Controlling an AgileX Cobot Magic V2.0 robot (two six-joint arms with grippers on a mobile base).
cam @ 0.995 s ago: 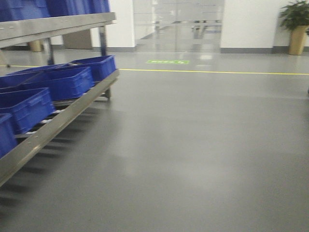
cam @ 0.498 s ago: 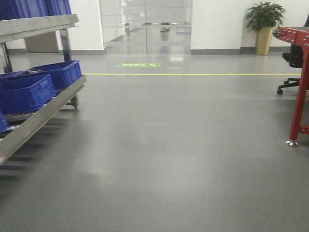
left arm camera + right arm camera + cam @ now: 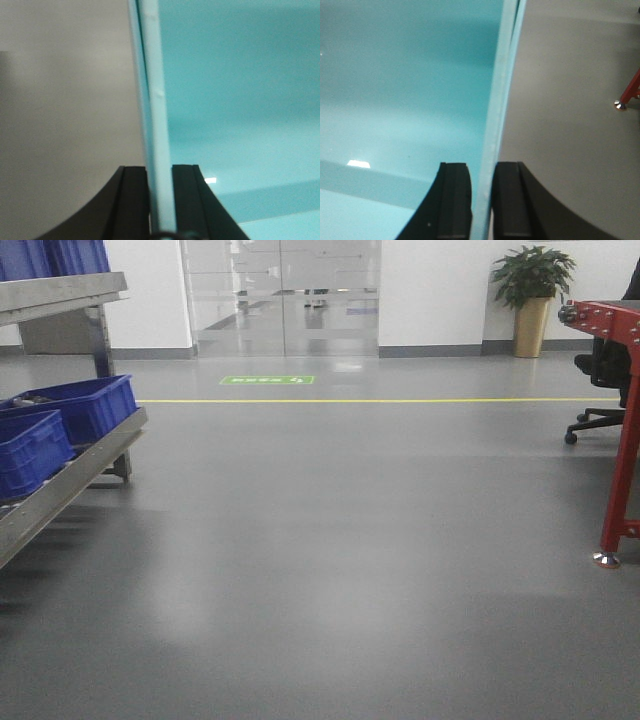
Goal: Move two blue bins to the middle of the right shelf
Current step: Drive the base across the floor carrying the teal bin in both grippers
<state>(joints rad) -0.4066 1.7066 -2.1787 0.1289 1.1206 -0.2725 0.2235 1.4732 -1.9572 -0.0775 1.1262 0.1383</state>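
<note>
Carry leg, I judge; left gripper [image 3: 161, 200] clamped on one wall of the bin [image 3: 240, 100]; right gripper [image 3: 481, 200] clamped on the opposite wall; bin slung between arms above floor; next: drive forward past red frame [image 3: 625, 420], grip firm.

- The rack [image 3: 60, 485] on the left is cut off by the left edge; its shelf bins [image 3: 85, 405] are seen only in part.
- The red frame [image 3: 625, 440] on the right is cropped by the right edge; the chair [image 3: 600, 370] behind it is partly hidden.
- The writing on the far green floor mark [image 3: 267, 380] is too small to be read.
- Of the bin [image 3: 240, 100] only part of the inside and a stretch of rim are shown in each wrist view.
- The left gripper [image 3: 160, 172] and right gripper [image 3: 481, 167] are cut off by the bottom edge; only finger ends clamped on the rim are seen.
</note>
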